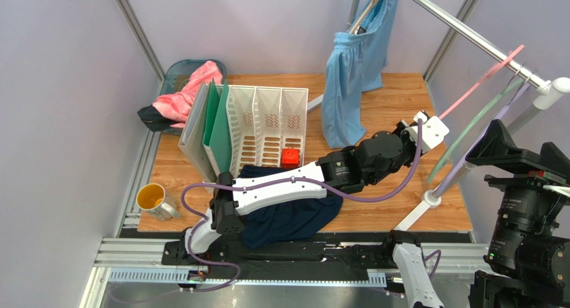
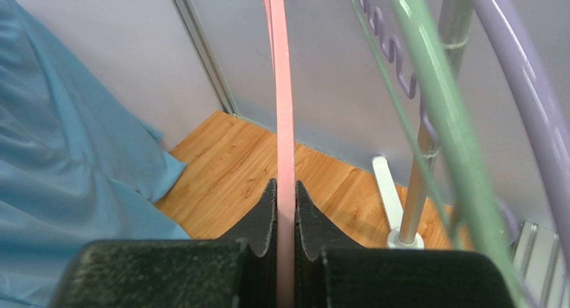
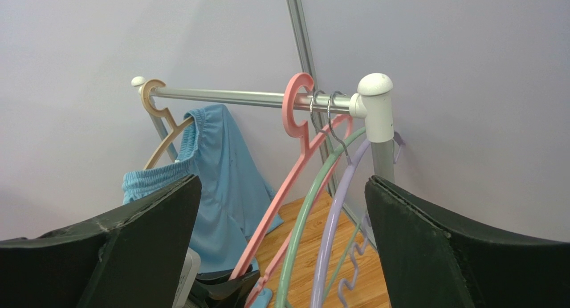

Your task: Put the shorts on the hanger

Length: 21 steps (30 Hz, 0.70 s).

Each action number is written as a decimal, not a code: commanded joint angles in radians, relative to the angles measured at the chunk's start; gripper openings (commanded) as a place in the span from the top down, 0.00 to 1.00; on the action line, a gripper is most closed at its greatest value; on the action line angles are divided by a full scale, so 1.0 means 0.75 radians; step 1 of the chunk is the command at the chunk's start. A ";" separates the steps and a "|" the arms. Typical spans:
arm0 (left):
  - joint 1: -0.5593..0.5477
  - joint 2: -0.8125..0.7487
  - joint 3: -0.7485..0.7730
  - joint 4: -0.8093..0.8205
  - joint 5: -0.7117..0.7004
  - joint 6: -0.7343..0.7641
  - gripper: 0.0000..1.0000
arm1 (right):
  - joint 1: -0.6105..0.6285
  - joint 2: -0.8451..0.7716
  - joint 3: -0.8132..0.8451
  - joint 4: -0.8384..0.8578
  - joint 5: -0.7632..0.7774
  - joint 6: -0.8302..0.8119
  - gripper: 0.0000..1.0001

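The navy shorts (image 1: 288, 218) lie crumpled on the table near the front edge, partly under my left arm. The pink hanger (image 1: 482, 81) hangs by its hook on the metal rail at the right. It also shows in the right wrist view (image 3: 298, 114). My left gripper (image 1: 436, 119) reaches to the hanger's lower left arm. In the left wrist view the gripper (image 2: 286, 208) is shut on the pink bar (image 2: 283, 108). My right gripper (image 3: 282, 188) is open and empty, high at the right, facing the rail from close by.
Green (image 1: 468, 131) and lilac (image 1: 468, 158) hangers hang beside the pink one. Light blue shorts (image 1: 354, 74) hang on a wooden hanger at the back. A white file rack (image 1: 267, 121), a pink cloth (image 1: 187, 91), a mug (image 1: 152, 198) and a camera (image 1: 528, 208) stand around.
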<state>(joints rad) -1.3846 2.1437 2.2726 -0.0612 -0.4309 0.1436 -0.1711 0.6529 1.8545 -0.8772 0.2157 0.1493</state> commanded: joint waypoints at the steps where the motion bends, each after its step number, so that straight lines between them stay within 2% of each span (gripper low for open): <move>1: -0.027 -0.034 0.003 0.188 -0.080 0.048 1.00 | 0.003 0.040 0.031 0.051 0.031 -0.040 0.00; 12: -0.003 -0.130 -0.048 0.400 -0.227 0.174 1.00 | 0.005 0.036 0.037 0.082 0.038 -0.025 0.00; 17: -0.001 -0.224 -0.183 0.495 -0.248 0.258 1.00 | 0.003 0.038 0.027 0.086 0.007 -0.019 0.00; 21: -0.001 -0.310 -0.318 0.454 -0.272 0.234 1.00 | 0.003 0.029 -0.006 0.096 -0.028 -0.005 0.00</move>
<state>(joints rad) -1.3846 2.0521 2.0815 0.1680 -0.6014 0.2985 -0.1711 0.6579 1.8652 -0.8471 0.2253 0.1349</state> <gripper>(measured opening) 0.047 0.998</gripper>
